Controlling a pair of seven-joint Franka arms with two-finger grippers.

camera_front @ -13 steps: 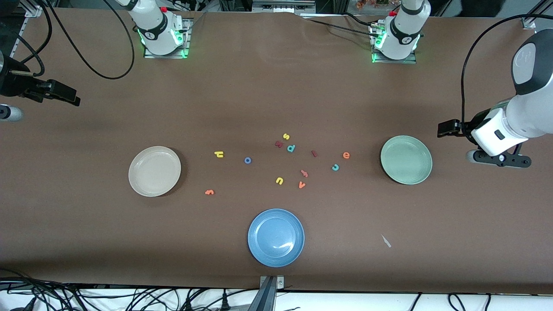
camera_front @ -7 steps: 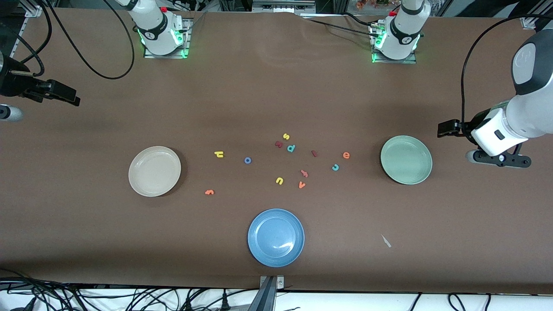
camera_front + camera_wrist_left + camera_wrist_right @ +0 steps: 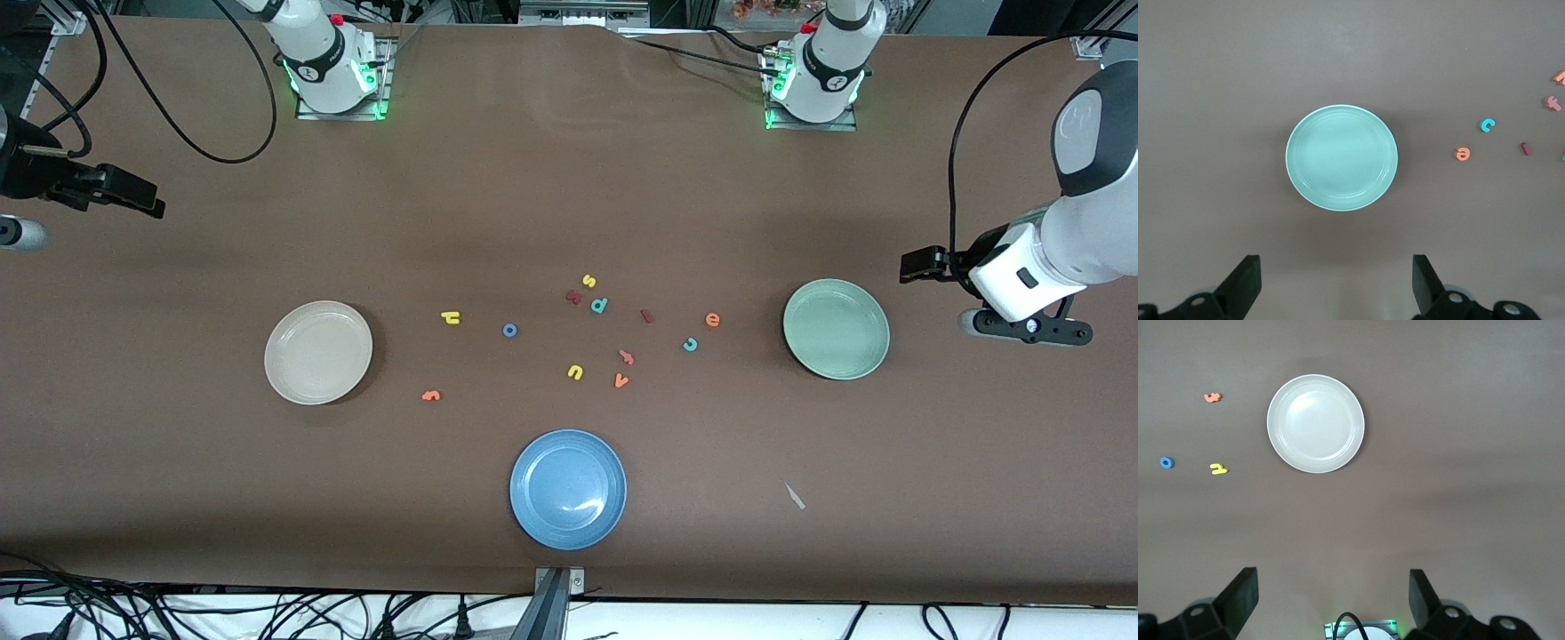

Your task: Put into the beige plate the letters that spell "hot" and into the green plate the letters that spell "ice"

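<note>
The beige plate (image 3: 318, 352) and the green plate (image 3: 836, 329) both lie bare. Between them lie the yellow "h" (image 3: 452, 317), blue "o" (image 3: 509, 330), dark red "i" (image 3: 646, 316), teal "c" (image 3: 690, 344) and orange "e" (image 3: 712, 319). A salmon-orange cross-barred letter (image 3: 626, 356) looks like the "t". My left gripper (image 3: 1027, 327) hangs open and holds nothing, high at the left arm's end of the table beside the green plate (image 3: 1341, 157). My right gripper (image 3: 1331, 587) is open too, up at the right arm's end, looking down on the beige plate (image 3: 1315, 423).
A blue plate (image 3: 568, 489) sits nearest the front camera. Other letters lie among the task's: yellow "s" (image 3: 589, 281) and "u" (image 3: 574, 372), teal "d" (image 3: 599, 305), a broad dark red letter (image 3: 573, 297), orange "v" (image 3: 621, 380), and an unreadable orange one (image 3: 430, 396).
</note>
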